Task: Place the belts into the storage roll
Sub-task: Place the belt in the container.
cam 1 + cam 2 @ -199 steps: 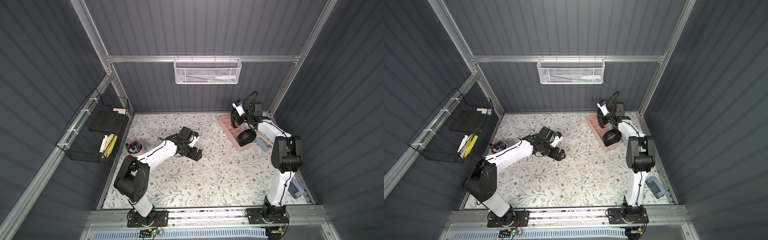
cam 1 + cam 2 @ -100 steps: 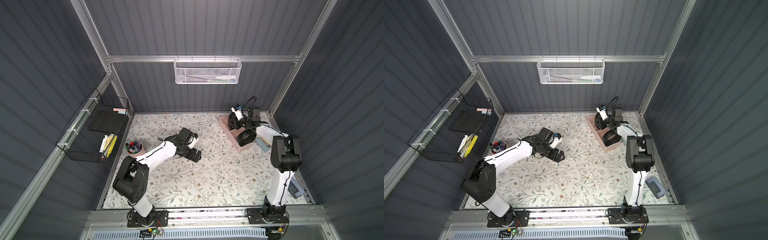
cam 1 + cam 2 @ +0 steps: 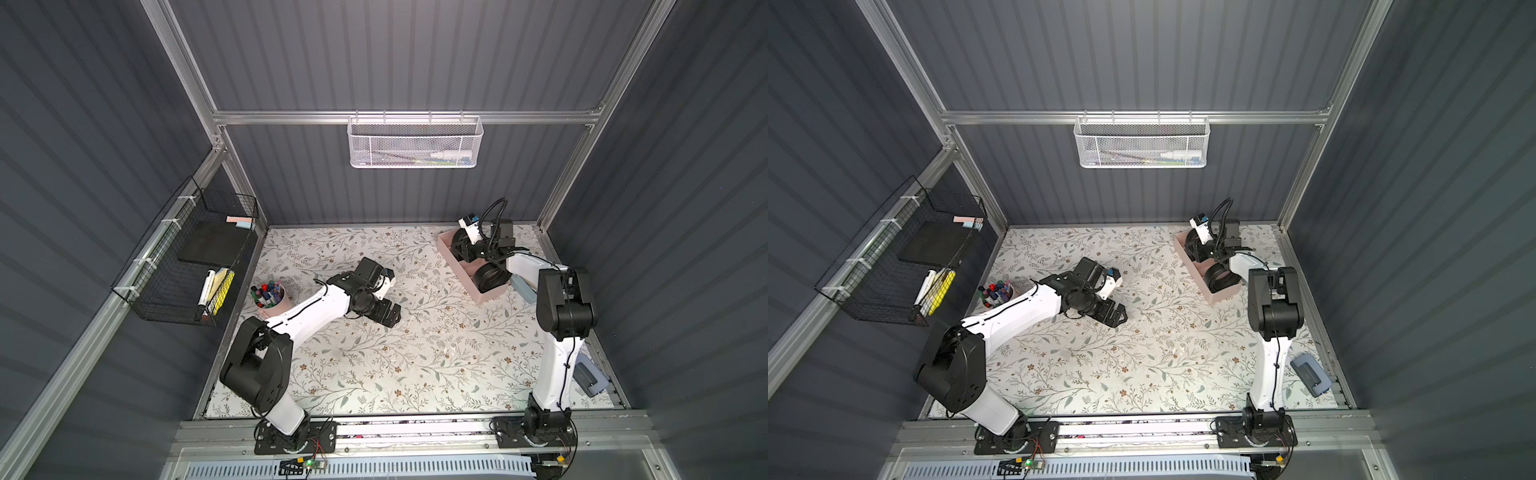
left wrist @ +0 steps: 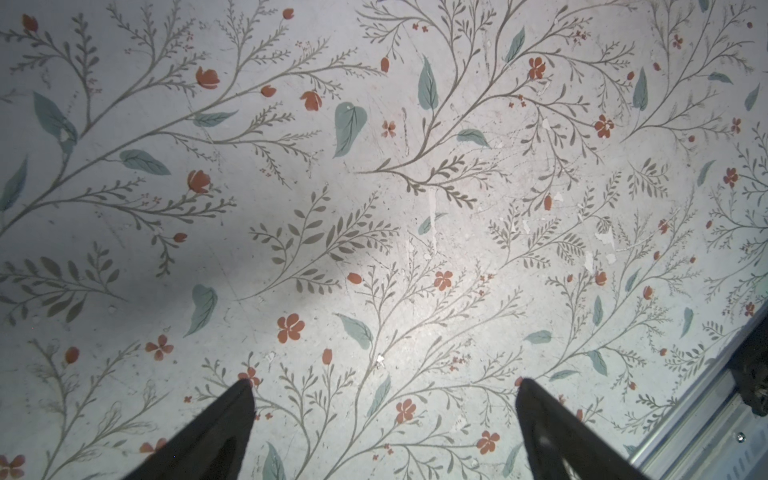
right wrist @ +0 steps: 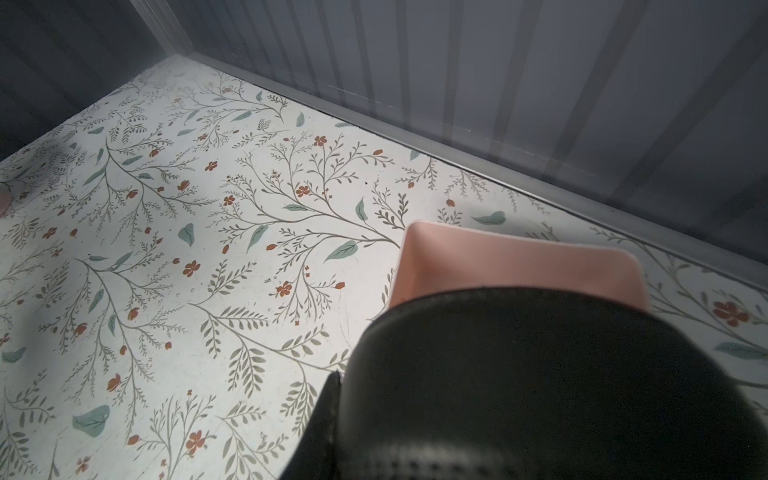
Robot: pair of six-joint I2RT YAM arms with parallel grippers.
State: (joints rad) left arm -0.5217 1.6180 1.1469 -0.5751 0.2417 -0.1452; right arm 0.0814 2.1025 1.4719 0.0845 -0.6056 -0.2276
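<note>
Where right jaws pinch, belt (coiled) sits.

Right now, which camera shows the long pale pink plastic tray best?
Both top views: the long pale pink plastic tray shows almost end to end, partly covered by the right arm. Right wrist shows just one end wall behind a black leather belt. Left wrist: only floral tabletop, no tray.

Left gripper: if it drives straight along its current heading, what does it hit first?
Most likely the white floral-print tabletop. The left gripper, jaws open, tilts down at it, and the wrist view shows no object in its path. The surface lies roughly 10 cm off.
</note>
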